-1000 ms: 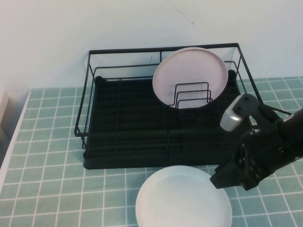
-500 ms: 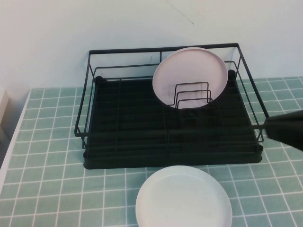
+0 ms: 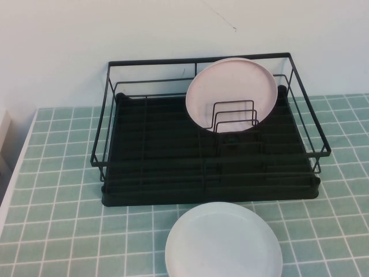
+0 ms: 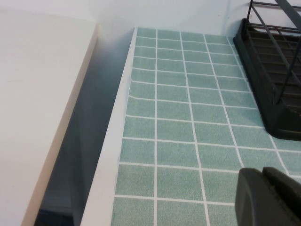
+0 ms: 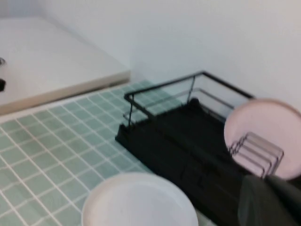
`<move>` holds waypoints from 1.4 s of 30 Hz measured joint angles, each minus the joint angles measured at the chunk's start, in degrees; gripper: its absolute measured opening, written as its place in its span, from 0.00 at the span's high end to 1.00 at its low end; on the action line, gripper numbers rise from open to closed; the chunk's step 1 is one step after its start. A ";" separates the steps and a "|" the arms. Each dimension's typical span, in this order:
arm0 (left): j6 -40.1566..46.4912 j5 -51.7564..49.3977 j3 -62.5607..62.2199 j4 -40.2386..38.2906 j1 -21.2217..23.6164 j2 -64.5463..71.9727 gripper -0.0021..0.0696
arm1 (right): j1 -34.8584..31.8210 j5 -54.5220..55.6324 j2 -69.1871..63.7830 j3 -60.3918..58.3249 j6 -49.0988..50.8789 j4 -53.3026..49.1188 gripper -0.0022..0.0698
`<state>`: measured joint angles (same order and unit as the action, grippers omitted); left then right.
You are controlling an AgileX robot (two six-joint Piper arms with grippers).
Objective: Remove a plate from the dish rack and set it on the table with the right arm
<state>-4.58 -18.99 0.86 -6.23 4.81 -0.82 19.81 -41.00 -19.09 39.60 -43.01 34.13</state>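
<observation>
The white plate lies flat on the teal tiled table, just in front of the black wire dish rack. It also shows in the right wrist view, next to the rack. Neither arm shows in the high view. My right gripper hangs back from the rack's right side, fingers together and empty. My left gripper is shut and empty above the tiles, left of the rack.
A pale pink plate stands upright in the wire dividers at the rack's back right, also in the right wrist view. A white counter lies beyond a gap off the table's left edge. A white wall stands behind the rack.
My right arm has drawn back to the right, away from the white plate, and has left the high view. The plates and rack have not moved.
</observation>
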 joint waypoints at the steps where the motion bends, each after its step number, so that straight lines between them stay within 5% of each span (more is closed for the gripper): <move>1: 0.00 0.00 0.00 0.00 0.00 0.00 0.98 | 0.00 -1.21 0.51 -0.24 3.03 -3.18 0.96; 6: 0.00 0.00 0.00 0.00 0.00 0.00 0.98 | 0.00 1.25 1.83 -2.16 9.11 -14.60 0.97; 13: 0.00 0.00 0.00 0.00 0.00 0.00 0.98 | 0.00 8.51 1.92 -6.53 9.57 -17.33 0.97; 24: 0.00 0.00 0.00 0.00 0.00 0.00 0.98 | -0.11 43.05 9.02 -31.73 11.66 -17.18 0.97; 32: 0.00 0.00 0.00 0.00 0.00 0.00 0.97 | -9.75 41.61 18.60 -41.05 26.46 -27.20 0.97; 42: 0.00 0.00 0.00 0.00 0.00 0.00 0.98 | -18.80 25.11 19.71 -41.18 30.88 -35.13 0.97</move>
<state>-4.58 -18.99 0.86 -6.23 4.81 -0.82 1.01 -15.90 0.62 -1.58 -12.13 -1.00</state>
